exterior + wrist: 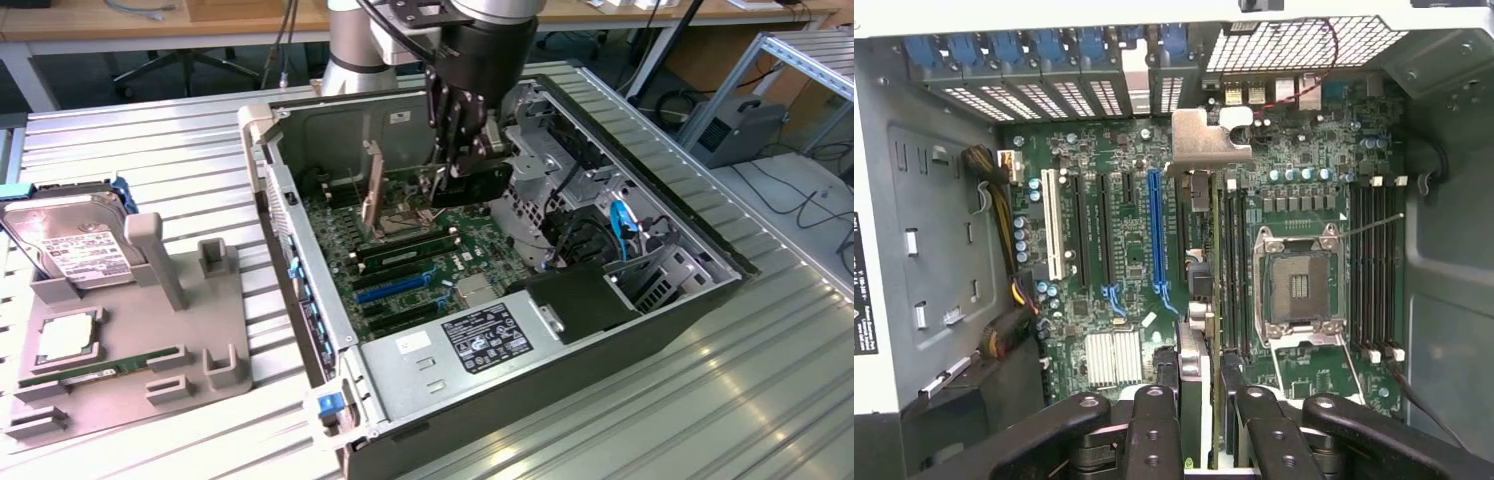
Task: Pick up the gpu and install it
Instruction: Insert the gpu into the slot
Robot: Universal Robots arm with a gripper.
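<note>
Labels on power supply (487, 340) (and hard drive (74, 255)) are unreadable.

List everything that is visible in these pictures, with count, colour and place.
computer case: one, dark grey, open, on the metal table.
motherboard: one, green, inside the case.
gpu: one, black with silver bracket, above the motherboard.
power supply: one, silver with black label, in the case.
tray: one, grey, on the table, exterior view's left.
hard drive: one, silver with white label, in the tray.
memory stick: one, green, in the tray.
processor: one, silver, in the tray.
robot arm: one, grey, over the case.
gripper: one, black, shut on the gpu.
</note>
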